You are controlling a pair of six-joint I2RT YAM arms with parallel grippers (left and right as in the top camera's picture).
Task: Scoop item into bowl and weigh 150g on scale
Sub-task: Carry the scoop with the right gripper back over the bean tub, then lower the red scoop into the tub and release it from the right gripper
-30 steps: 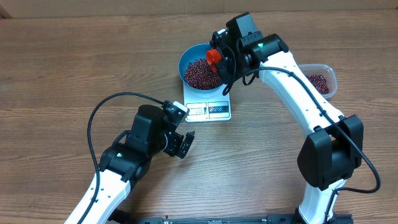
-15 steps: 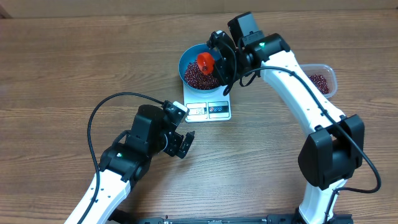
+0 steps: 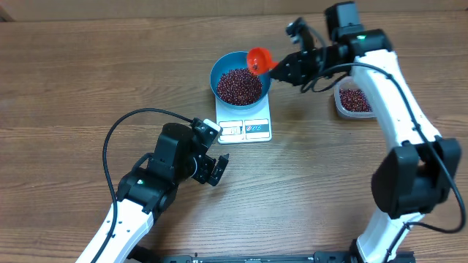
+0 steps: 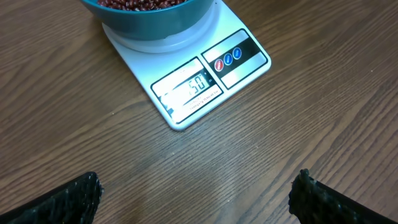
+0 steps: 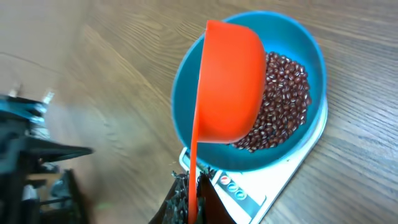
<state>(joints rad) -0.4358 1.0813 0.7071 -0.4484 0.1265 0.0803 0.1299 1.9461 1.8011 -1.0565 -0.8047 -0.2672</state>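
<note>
The right end effector [image 3: 280, 69] is clenched on the handle of the orange scoop [image 3: 258, 58], its cup tilted over the rim of the bowl [image 3: 214, 73]. The beans [image 3: 238, 86] are heaped inside the bowl, which sits on the scale [image 3: 245, 130] at mid-worktop. The left end effector [image 3: 218, 169] hangs released near the scale's front edge. The risks: the scoop clipping the rim could shove the bowl off-centre or scatter beans across the worktop — and another load from the tub [image 3: 342, 109] may overshoot the target.

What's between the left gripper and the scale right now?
Only bare wooden table: the left wrist view shows nothing lying between the open left gripper and the scale.
</note>
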